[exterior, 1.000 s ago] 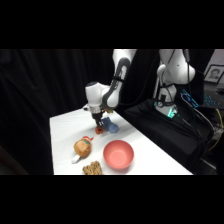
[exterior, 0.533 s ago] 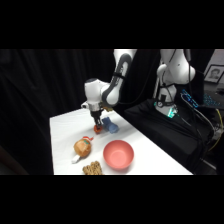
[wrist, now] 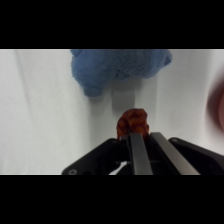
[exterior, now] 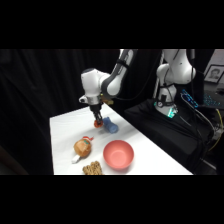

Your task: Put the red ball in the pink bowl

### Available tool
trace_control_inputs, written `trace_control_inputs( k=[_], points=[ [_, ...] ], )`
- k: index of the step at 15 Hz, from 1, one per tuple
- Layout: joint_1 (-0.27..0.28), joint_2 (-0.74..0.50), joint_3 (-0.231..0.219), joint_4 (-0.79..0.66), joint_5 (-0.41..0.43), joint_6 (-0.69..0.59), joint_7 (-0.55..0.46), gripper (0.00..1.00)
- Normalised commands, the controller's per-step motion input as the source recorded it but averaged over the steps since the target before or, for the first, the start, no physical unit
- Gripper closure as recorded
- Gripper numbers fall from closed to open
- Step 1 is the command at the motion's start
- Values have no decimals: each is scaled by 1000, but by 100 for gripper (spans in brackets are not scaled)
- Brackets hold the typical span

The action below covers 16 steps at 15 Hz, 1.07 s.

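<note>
Brown woven item (exterior: pixel 92 169) sits at the near table (exterior: pixel 62 130) edge, pink bowl (exterior: pixel 118 154) just right of it, nothing in it. Brown-and-white toy (exterior: pixel 82 148) is a bit further back on the left. Beyond that I see the gripper (exterior: pixel 98 121) down over the table, jaws closed tight on the red ball (wrist: pixel 133 122); wrist view shows the ball at the fingertips, white table under it. Blue object (exterior: pixel 110 125) lies just beside the gripper, on its far side in wrist view. Ball is well apart from the bowl.
</note>
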Motion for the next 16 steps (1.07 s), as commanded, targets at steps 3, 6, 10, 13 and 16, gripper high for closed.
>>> trace_control_inputs(
  k=[3,6,10,13,16],
  points=[
    [115,-317,-87,-48,-151,-292,88,95],
    [136,-283,-62,-56,-155,-253,119,95],
    [150,-292,-3,-74,-105,-199,159,95],
    [149,-268,27,-68,-91,-168,266,95],
    [132,-204,36,-54,-96,-145,330,95]
  ],
)
